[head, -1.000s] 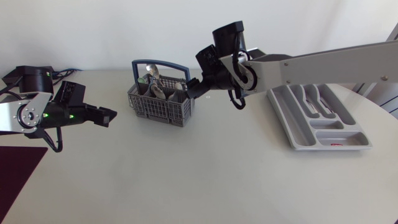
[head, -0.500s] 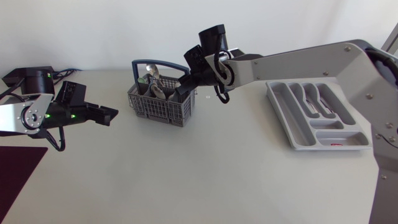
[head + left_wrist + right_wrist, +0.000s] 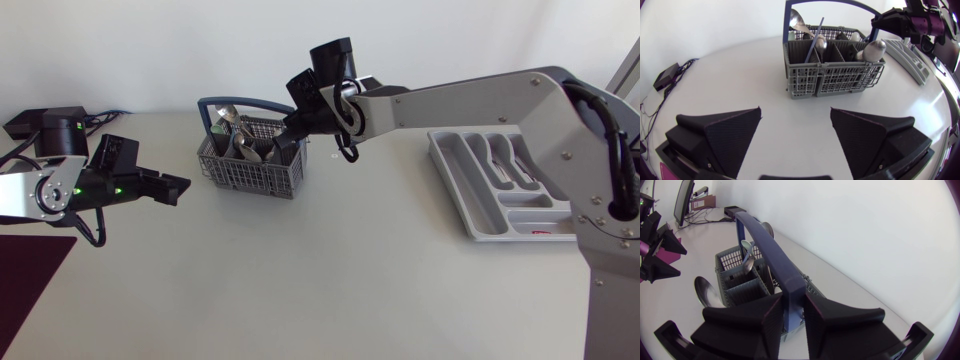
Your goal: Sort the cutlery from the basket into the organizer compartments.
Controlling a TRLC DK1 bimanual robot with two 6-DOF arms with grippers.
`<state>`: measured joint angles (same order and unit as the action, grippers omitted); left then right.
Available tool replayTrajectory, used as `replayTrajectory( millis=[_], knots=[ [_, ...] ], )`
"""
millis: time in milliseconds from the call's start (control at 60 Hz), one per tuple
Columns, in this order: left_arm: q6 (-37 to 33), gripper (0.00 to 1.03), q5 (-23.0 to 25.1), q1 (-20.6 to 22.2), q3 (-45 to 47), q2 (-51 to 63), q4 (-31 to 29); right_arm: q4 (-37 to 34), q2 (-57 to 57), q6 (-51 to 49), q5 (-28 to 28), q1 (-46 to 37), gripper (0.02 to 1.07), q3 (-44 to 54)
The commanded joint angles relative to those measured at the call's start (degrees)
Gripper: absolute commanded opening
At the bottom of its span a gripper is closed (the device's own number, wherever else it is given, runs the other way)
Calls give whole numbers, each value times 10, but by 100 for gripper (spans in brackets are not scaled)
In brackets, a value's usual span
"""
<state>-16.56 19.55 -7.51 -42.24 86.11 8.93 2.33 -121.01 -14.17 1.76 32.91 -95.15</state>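
Shifted by the right gripper [image 3: 792, 302] pinching its handle [image 3: 764, 240], the basket [image 3: 250, 172] still held spoons [image 3: 872, 49]; few pieces lay in the organizer [image 3: 540, 217] well apart from it, left gripper [image 3: 795, 108] spread

The basket [image 3: 832, 80] hides the lower ends of its cutlery [image 3: 874, 50].

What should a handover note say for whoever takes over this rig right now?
Left gripper: open, empty, facing the cutlery basket across a gap.
Right gripper: shut on the basket handle.
Organizer: at the table's right side, some pieces seemingly in its long compartments.
Done: at most those pieces.
Left to do: spoons and other cutlery in the basket need sorting.
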Motion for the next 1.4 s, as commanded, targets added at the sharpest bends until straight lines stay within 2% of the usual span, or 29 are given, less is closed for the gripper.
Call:
replayTrajectory(
  millis=[0,267,650,883,933,950,967,983,1033,1050,1150,1333,1383],
  knots=[
    [-6,96,12,-6,14,9,5,-10,-6,-17,8,5,8,13],
    [-4,96,14,-6,16,-9,-4,-34,74,-14,18,-5,8,109],
    [-22,96,17,3,34,-60,-48,-74,293,-16,107,-40,8,343],
    [-40,96,17,38,58,-94,-68,-99,408,-37,136,-72,8,455],
    [-43,96,17,48,61,-99,-72,-98,417,-38,136,-75,12,462],
    [-44,96,17,57,65,-102,-73,-99,426,-38,135,-76,25,466],
    [-44,96,17,57,65,-102,-73,-101,430,-38,136,-76,35,468],
    [-46,96,17,65,66,-105,-80,-105,438,-38,136,-76,50,469],
    [-50,96,17,72,66,-108,-88,-119,452,-38,136,-74,71,469],
    [-52,96,17,79,66,-111,-95,-123,458,-37,136,-73,75,470],
    [-75,96,17,100,70,-124,-116,-145,507,-34,135,-72,82,482],
    [-102,96,22,119,56,-123,-146,-191,571,-38,134,-72,82,512],
    [-104,95,22,123,52,-116,-146,-200,583,-38,134,-73,78,523]
  ],
)
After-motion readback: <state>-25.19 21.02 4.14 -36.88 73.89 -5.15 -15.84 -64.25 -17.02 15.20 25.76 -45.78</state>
